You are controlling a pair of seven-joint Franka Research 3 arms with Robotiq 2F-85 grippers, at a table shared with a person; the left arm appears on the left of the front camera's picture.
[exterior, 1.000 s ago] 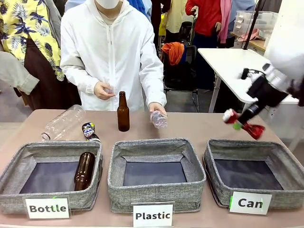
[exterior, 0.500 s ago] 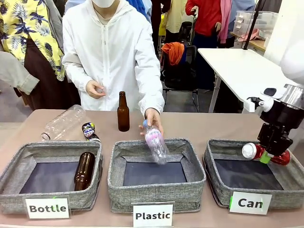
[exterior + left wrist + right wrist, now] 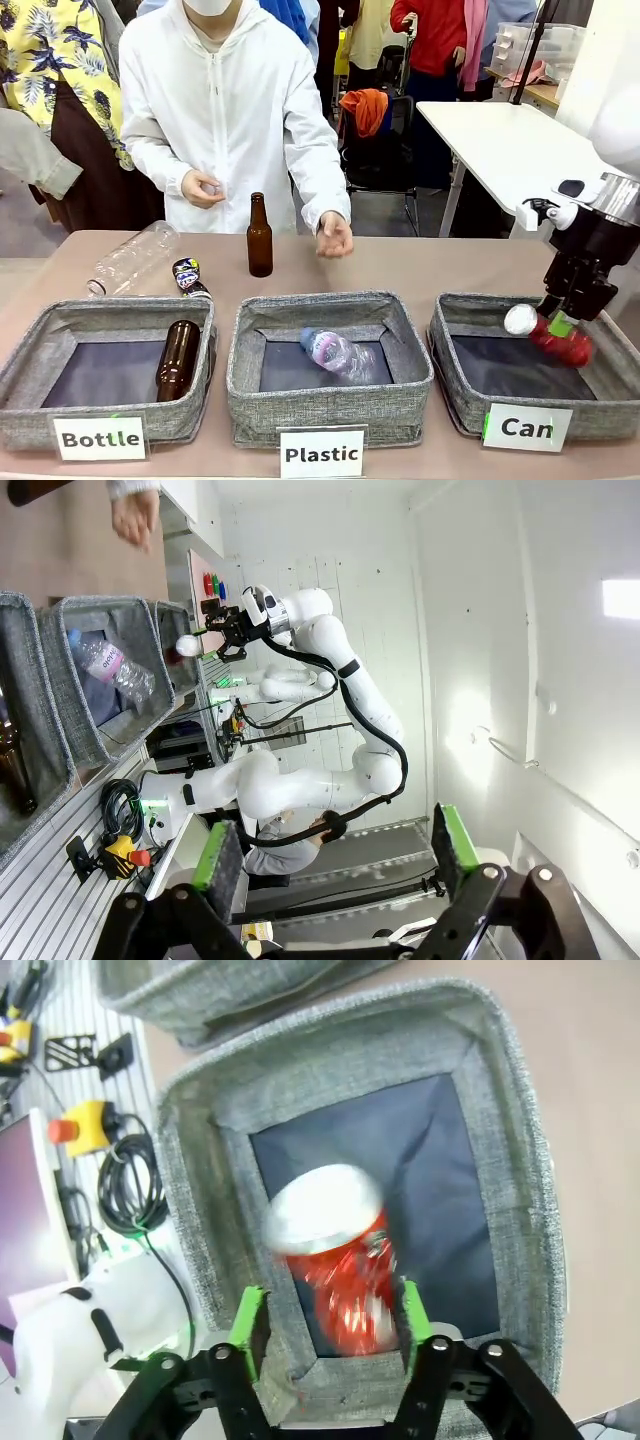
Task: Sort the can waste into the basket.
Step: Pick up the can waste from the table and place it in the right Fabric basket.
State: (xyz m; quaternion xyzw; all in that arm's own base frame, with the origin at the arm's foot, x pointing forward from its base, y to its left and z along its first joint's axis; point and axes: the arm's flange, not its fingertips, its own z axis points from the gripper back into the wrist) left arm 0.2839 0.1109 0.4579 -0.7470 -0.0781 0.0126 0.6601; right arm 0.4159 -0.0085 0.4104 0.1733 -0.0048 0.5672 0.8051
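Right end effector [image 3: 330, 1310], spread, loosely brackets the crumpled red can [image 3: 330, 1230] above the woven grey basket [image 3: 520, 1160].

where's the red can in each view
front view: red can at lower right, over the right end of the grey basket signed Can.
left wrist view: small, at upper left, over the farthest basket.
right wrist view: centre, blurred, over the basket's dark floor.
shared landmark: that basket.
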